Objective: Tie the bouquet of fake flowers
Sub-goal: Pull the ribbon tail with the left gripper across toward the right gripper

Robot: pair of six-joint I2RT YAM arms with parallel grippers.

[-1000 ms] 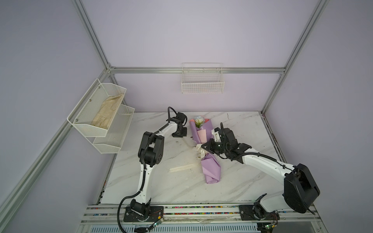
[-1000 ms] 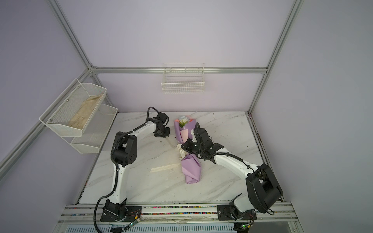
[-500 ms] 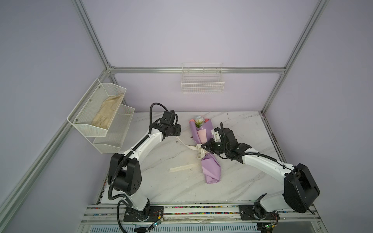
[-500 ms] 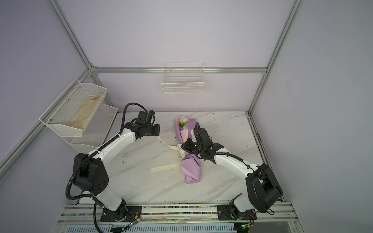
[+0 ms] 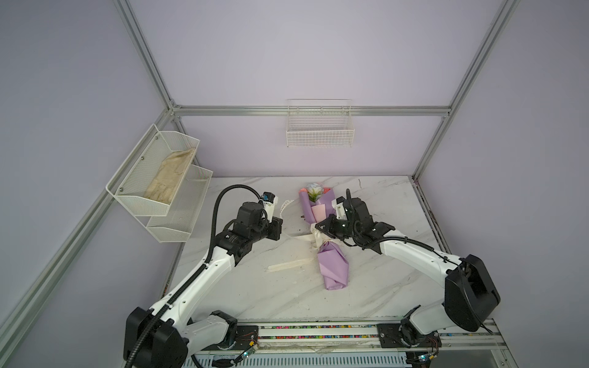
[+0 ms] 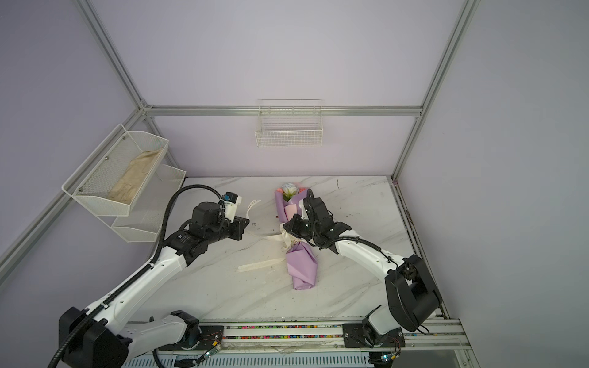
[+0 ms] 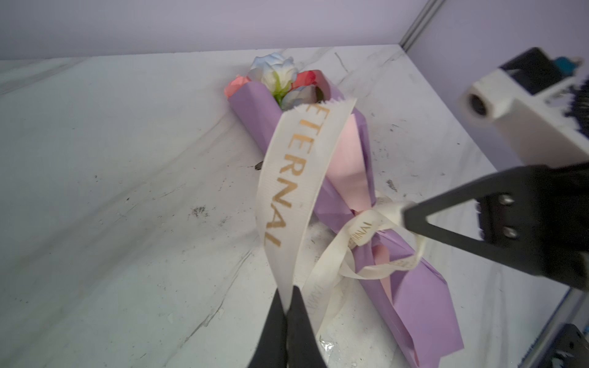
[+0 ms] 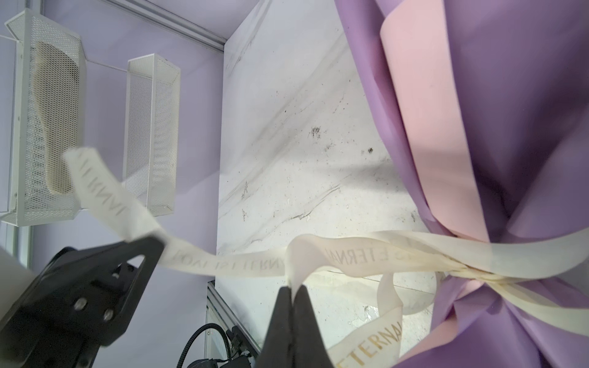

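Note:
The bouquet of fake flowers (image 5: 333, 265) (image 6: 301, 265) lies on the marble table (image 5: 382, 286), its roses (image 7: 274, 70) pointing to the back wall. Its wrap is lilac outside and pink inside (image 8: 526, 95). A cream ribbon (image 7: 287, 178) (image 8: 242, 264) printed ETERNAL is knotted round the wrap's waist. My left gripper (image 7: 288, 291) (image 5: 281, 227) is shut on one ribbon end, left of the bouquet, and the free tip sticks up past it. My right gripper (image 8: 294, 288) (image 5: 317, 227) is shut on a ribbon loop right at the knot. Another ribbon tail (image 5: 288, 264) lies flat on the table.
Two white mesh shelves (image 5: 159, 178) hang on the left wall, the upper one holding a beige cloth. A wire basket (image 5: 320, 130) hangs on the back wall. An aluminium frame post (image 5: 427, 153) stands at the table's back right corner.
My left arm has swung its elbow out to the left and drawn its gripper, with the ribbon end, away from the flower heads toward the front. The right arm has stayed put.

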